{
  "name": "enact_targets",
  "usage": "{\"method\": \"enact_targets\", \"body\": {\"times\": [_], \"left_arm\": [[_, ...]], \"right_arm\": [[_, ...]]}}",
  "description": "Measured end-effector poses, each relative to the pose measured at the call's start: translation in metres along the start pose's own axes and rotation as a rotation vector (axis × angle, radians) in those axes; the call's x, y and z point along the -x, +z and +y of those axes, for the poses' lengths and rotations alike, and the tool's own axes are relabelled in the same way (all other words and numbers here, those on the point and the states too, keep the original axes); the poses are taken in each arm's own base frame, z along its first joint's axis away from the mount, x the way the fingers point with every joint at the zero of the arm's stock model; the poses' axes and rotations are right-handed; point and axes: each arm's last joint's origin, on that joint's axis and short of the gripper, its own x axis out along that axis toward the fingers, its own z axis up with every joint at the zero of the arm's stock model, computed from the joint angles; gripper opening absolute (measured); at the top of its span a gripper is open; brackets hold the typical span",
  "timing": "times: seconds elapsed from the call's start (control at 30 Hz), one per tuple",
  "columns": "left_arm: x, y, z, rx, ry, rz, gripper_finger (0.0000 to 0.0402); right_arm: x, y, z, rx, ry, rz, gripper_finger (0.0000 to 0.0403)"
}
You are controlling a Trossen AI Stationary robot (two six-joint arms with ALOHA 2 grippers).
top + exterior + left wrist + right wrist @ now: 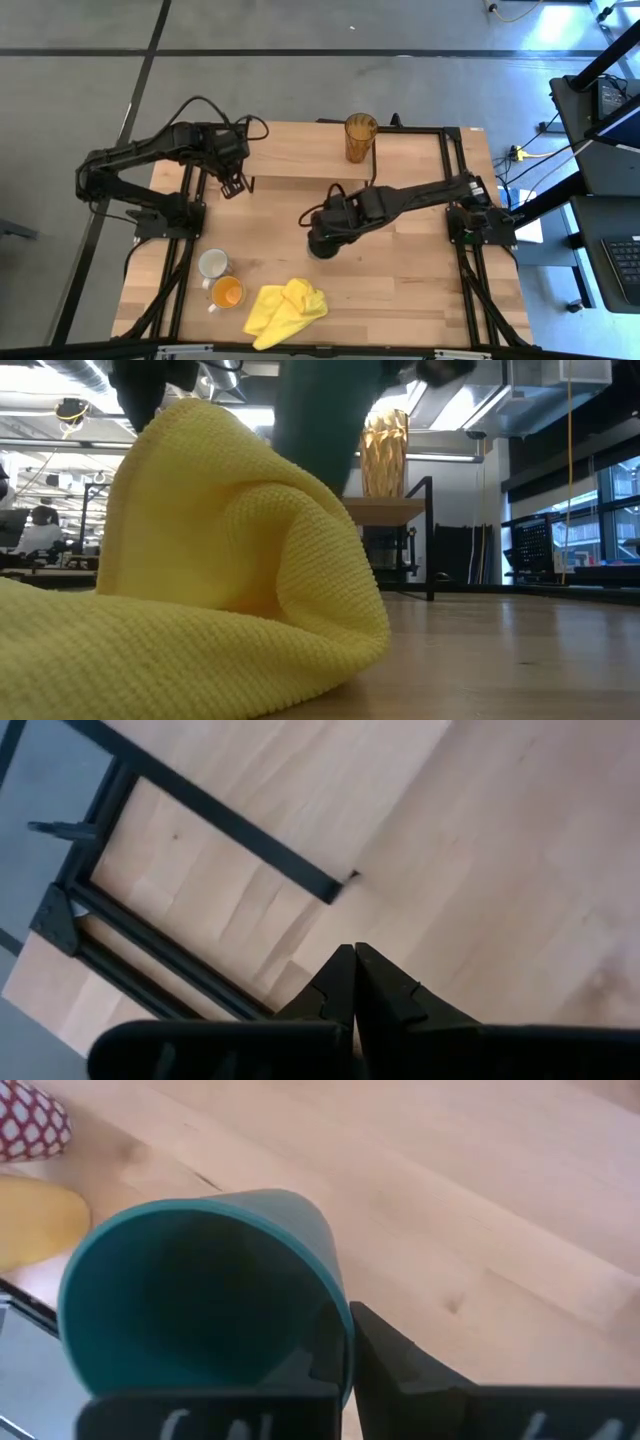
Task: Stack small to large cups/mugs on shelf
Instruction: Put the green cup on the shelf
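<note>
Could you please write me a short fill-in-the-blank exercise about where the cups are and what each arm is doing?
1. The amber tumbler stands on the ____.
2. The right gripper has its jaws shut on the rim of the ____ cup.
3. The left gripper holds ____.
4. The white-grey mug and the orange mug stand beside the yellow ____.

Missing words: shelf; green; nothing; cloth

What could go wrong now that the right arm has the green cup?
The right gripper pinches only the rim wall of the green cup, so the cup may swing or slip in transit. The amber tumbler already stands on the shelf; placing beside it could knock it over.
</note>
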Motion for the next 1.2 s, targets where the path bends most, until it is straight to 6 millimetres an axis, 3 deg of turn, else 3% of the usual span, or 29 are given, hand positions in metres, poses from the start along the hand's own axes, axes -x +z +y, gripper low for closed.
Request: {"method": "enact_targets", "body": {"times": [0.13,0.33,0.47,0.6,0.77,0.97,1.2], "left_arm": [[0.002,-0.002,-0.010,-0.028,-0.040,-0.013,0.0000],[0.007,-0.002,-0.031,-0.096,-0.146,-0.072,0.0000],[0.011,-0.004,-0.046,-0.142,-0.192,-0.112,0.0000],[0.014,-0.008,-0.055,-0.159,-0.216,-0.122,0.0000],[0.016,-0.011,-0.059,-0.160,-0.223,-0.122,0.0000],[0.016,-0.012,-0.061,-0.151,-0.228,-0.126,0.0000],[0.017,-0.009,-0.063,-0.143,-0.244,-0.156,0.0000]], "right_arm": [[-0.012,0.013,0.004,0.018,0.075,-0.029,0.0008],[-0.011,0.029,0.011,0.113,0.174,-0.084,0.0009],[-0.016,0.031,0.006,0.144,0.113,-0.067,0.0009],[-0.039,0.031,0.004,0.160,0.031,-0.013,0.0009],[-0.056,0.032,0.013,0.179,0.076,0.003,0.0009],[-0.058,0.036,0.012,0.171,0.066,-0.008,0.0009],[-0.079,0.037,0.015,0.176,0.044,0.023,0.0009]]}}
